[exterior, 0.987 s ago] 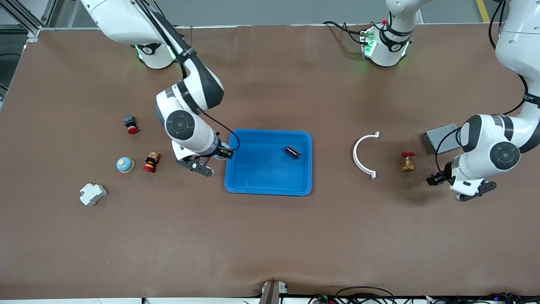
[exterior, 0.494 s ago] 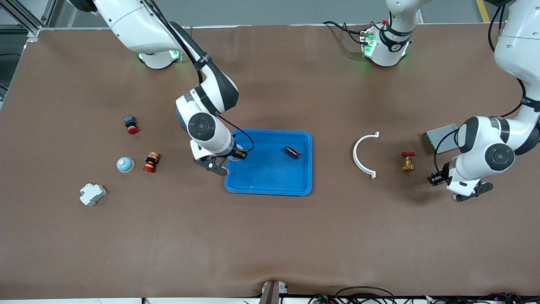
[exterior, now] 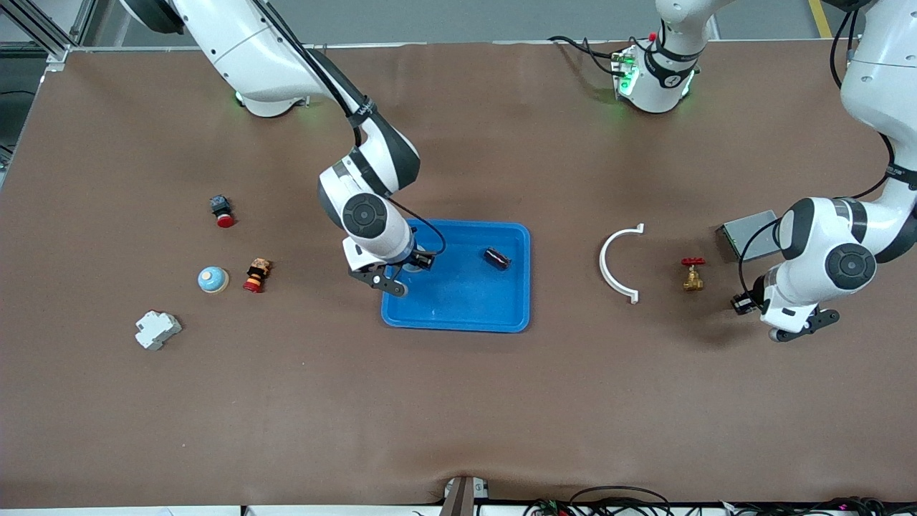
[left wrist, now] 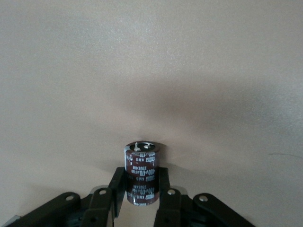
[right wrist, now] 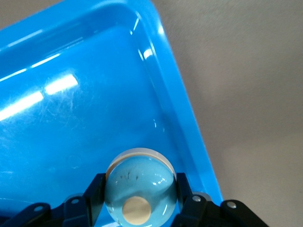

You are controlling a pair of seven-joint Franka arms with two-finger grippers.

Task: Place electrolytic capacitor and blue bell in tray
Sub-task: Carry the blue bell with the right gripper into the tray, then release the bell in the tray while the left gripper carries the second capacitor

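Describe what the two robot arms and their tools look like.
Both arms have glossy white shells with dark grey joint bands and round dark caps. Black cables run along them. Green lights glow at the bases. The left tool and right tool have black, bolted fingers.

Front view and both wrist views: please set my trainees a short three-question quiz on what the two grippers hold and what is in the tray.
1. True or false: the left gripper is shut on the brass valve.
2. The right gripper holds the blue bell over: A the tray; B the white clip; C the grey box.
3. Fill in: the dark cylinder lies in the tray toward the ___ arm's end of it.

Key: 1 false, it grips the electrolytic capacitor; 2 A; 3 left.
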